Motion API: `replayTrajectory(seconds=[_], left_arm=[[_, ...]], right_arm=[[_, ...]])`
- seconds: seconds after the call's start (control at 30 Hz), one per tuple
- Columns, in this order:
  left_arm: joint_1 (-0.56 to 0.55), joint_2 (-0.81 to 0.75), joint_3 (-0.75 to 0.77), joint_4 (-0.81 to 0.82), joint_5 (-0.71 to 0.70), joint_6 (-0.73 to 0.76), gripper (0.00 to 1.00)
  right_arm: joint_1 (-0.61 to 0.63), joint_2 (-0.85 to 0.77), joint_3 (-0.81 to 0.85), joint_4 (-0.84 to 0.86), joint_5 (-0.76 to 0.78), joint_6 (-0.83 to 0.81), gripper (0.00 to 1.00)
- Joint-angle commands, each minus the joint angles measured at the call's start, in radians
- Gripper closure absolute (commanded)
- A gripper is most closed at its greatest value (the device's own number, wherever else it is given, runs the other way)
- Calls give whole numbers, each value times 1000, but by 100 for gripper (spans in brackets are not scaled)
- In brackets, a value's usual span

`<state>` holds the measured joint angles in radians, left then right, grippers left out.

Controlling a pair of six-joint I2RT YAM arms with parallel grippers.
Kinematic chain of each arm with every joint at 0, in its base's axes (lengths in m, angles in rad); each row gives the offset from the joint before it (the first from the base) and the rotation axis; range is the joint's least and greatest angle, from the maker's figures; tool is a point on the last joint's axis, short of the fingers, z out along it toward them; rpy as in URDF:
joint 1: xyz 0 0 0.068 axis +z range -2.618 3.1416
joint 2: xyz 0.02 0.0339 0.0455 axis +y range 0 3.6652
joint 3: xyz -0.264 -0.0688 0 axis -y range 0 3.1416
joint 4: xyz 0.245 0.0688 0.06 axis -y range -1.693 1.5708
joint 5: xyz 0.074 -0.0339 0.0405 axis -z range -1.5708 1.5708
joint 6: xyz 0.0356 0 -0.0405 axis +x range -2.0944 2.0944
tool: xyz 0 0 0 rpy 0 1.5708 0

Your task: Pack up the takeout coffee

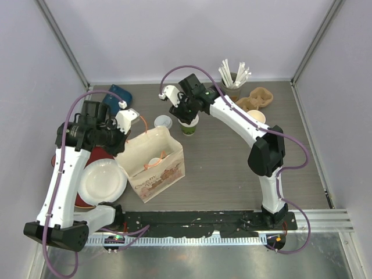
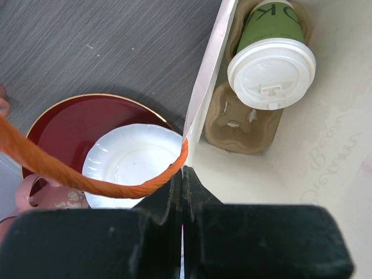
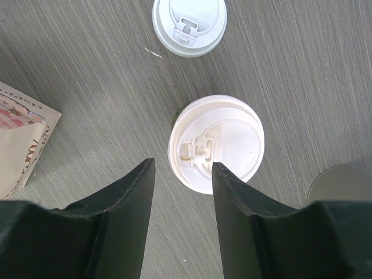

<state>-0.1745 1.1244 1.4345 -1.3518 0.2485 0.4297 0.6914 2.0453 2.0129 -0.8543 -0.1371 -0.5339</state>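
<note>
A paper bag with orange handles stands open at centre left. My left gripper is shut on the bag's left rim, beside an orange handle. Inside the bag, a green cup with a white lid sits in a cardboard carrier. A second green cup with a white lid stands on the table behind the bag. My right gripper is open just above it. In the right wrist view the lid lies just ahead of the gripper.
A loose white lid lies left of the cup, also in the right wrist view. A cup of straws, a cardboard carrier and another cup stand back right. A white plate lies on a red plate left of the bag. A blue object is back left.
</note>
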Motion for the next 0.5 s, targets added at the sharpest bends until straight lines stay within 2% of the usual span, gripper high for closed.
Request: replayTrajectory(seconds=[0.0, 0.33, 0.47], left_arm=[[4, -31, 7, -239, -20, 0, 100], [4, -6, 26, -247, -8, -3, 100], [6, -5, 30, -248, -5, 0, 100]], right_arm=[[16, 39, 46, 37, 7, 11, 50], [45, 110, 58, 52, 97, -14, 52], [46, 112, 47, 55, 106, -18, 67]])
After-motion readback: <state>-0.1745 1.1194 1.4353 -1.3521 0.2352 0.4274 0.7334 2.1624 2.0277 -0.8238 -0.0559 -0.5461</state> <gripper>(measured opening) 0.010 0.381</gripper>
